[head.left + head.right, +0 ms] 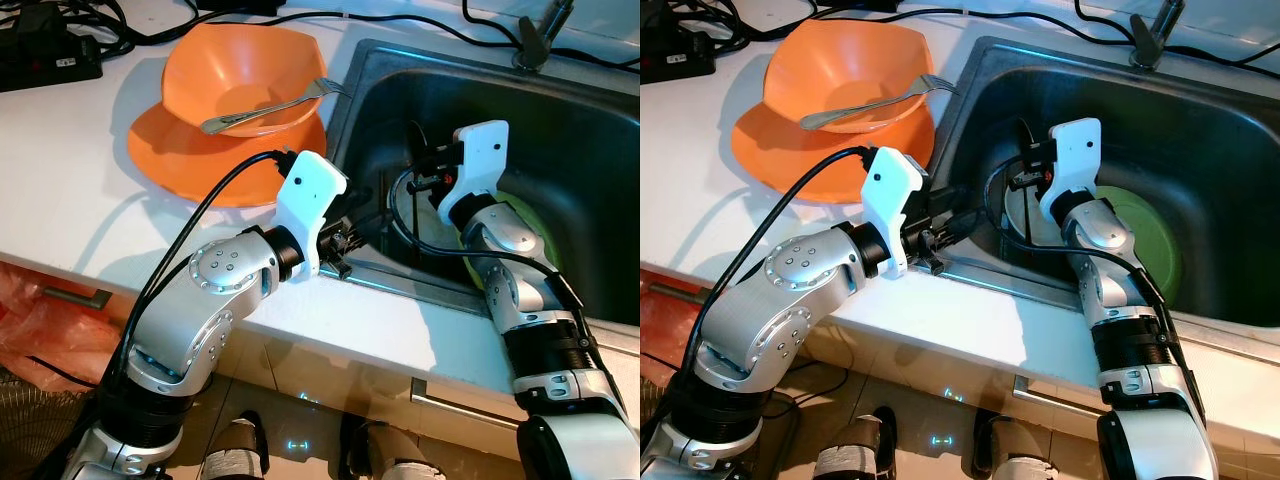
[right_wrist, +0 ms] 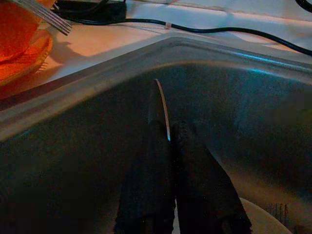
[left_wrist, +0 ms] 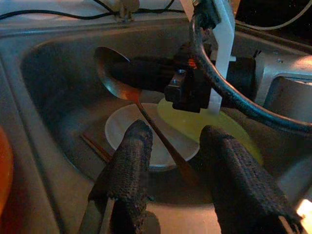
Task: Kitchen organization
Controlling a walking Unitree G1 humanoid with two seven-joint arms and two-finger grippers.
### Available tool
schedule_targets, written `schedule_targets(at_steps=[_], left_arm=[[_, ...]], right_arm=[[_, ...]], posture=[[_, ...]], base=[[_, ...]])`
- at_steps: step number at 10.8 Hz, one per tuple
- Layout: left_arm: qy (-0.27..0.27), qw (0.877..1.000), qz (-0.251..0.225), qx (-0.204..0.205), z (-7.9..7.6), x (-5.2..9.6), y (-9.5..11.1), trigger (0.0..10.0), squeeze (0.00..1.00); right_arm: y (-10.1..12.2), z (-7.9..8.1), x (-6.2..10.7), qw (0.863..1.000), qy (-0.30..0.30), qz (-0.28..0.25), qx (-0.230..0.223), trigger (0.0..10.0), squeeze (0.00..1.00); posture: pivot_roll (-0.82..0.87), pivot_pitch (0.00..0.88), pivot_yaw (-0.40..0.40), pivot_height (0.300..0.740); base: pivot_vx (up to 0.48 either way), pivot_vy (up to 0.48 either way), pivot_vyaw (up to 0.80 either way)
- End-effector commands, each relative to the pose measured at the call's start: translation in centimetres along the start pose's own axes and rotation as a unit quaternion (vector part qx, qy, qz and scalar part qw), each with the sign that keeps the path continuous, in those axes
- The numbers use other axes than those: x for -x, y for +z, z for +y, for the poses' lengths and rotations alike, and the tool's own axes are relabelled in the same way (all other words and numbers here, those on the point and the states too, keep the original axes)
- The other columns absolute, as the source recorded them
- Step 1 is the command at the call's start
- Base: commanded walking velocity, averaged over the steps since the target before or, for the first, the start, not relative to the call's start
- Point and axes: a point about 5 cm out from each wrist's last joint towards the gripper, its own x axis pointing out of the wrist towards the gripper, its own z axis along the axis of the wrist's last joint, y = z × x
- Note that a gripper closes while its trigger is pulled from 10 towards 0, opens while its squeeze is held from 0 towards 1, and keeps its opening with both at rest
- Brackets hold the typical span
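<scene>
Inside the sink (image 1: 600,120), the right gripper (image 2: 168,141) pinches a thin steel spoon (image 3: 114,80) by its bowl; light, stiff, probably slippery. The left gripper (image 3: 170,161) waits open at the sink's front edge.

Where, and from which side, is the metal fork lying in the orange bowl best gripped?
Grip the metal fork at the middle of its thin handle, coming from straight above with the fingers across it. It lies as a bridge over the hollow of the orange bowl, so there is likely free space under that part; the open left gripper is nearer.
</scene>
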Motion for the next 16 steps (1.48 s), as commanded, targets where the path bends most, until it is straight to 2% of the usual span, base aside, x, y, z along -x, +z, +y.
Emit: schedule_targets(at_steps=[1,2,3,4,5,6,8,9,10,11,12,13,14,15,16], left_arm=[[-0.017,1.0,0.002,-0.003,-0.7,0.1,0.0,10.0,0.0],[-0.017,1.0,0.003,-0.002,-0.7,0.1,-0.1,10.0,0.0],[-0.017,1.0,0.004,-0.002,-0.7,0.1,-0.1,10.0,0.0],[-0.017,1.0,0.005,-0.002,-0.7,0.1,-0.2,10.0,0.0],[-0.019,1.0,0.005,-0.002,-0.7,0.1,-0.2,10.0,0.0],[-0.018,1.0,0.004,-0.002,-0.7,0.1,-0.2,10.0,0.0],[-0.012,1.0,-0.004,-0.006,-0.6,0.0,0.0,10.0,0.0],[0.01,1.0,-0.02,-0.012,-0.1,-0.1,0.5,10.0,0.0],[0.024,0.999,-0.04,-0.008,0.3,-0.1,1.1,10.0,0.0],[0.038,0.997,-0.062,-0.004,0.7,-0.1,1.9,10.0,0.0],[0.053,0.995,-0.084,-0.002,1.1,0.0,2.5,10.0,0.0],[0.104,0.985,-0.139,0.01,2.4,0.5,3.9,10.0,0.0],[0.135,0.977,-0.163,0.016,3.0,0.8,4.3,10.0,0.0],[0.171,0.965,-0.195,0.029,3.7,1.5,4.7,10.0,0.0],[0.199,0.955,-0.215,0.043,4.7,2.2,5.3,10.0,0.0]], right_arm=[[-2.1,0.4,0.7,0.999,0.003,0.034,-0.011,10.0,0.84],[-2.1,0.5,0.7,0.999,0.004,0.033,-0.011,10.0,0.98],[-2.2,0.4,0.7,0.999,0.003,0.036,-0.01,10.0,0.94],[-2.2,0.4,0.7,0.999,0.002,0.036,-0.01,10.0,0.85],[-2.1,0.4,0.7,0.999,0.002,0.034,-0.01,10.0,0.51],[-2.1,0.4,0.7,0.999,0.002,0.033,-0.008,10.0,0.0],[-1.3,0.4,0.7,1.0,-0.006,0.008,-0.012,10.0,0.0],[0.1,0.2,0.6,0.999,-0.015,-0.027,-0.017,10.0,0.0],[2.5,-0.2,0.5,0.995,-0.028,-0.087,-0.046,10.0,0.0],[4.9,-0.6,0.5,0.984,-0.04,-0.15,-0.084,10.0,0.0],[6.2,-0.9,0.7,0.975,-0.05,-0.184,-0.115,10.0,0.0],[7.4,-0.8,1.1,0.961,-0.044,-0.224,-0.157,10.0,0.0],[7.6,-0.7,1.2,0.954,-0.04,-0.235,-0.181,10.0,0.0],[7.4,-0.5,1.4,0.95,-0.038,-0.236,-0.201,10.0,0.0],[6.8,-0.2,1.5,0.952,-0.036,-0.226,-0.204,10.0,0.0]], posture=[[0.15,0.261,-0.039,0.74],[0.15,0.261,-0.039,0.74],[0.15,0.26,-0.039,0.74],[0.15,0.258,-0.038,0.74],[0.15,0.258,-0.038,0.74],[0.15,0.251,-0.036,0.74],[0.14,0.247,-0.034,0.74],[0.15,0.248,-0.035,0.74],[0.14,0.247,-0.036,0.74],[0.14,0.25,-0.037,0.74],[0.14,0.25,-0.038,0.74],[0.14,0.254,-0.04,0.74],[0.14,0.254,-0.04,0.74],[0.14,0.256,-0.042,0.74],[0.14,0.258,-0.043,0.74]], base=[[0.0,0.0,0.0],[0.0,0.0,0.0],[0.0,0.0,0.0],[0.0,0.0,0.0],[0.0,0.0,0.0],[0.0,0.0,0.0],[0.0,0.0,0.0],[0.0,0.0,0.0],[0.0,0.0,0.0],[0.0,0.0,0.0],[0.0,0.0,0.0],[0.0,0.0,0.0],[0.0,0.0,0.0],[0.0,0.0,0.0],[0.0,0.0,0.0]])
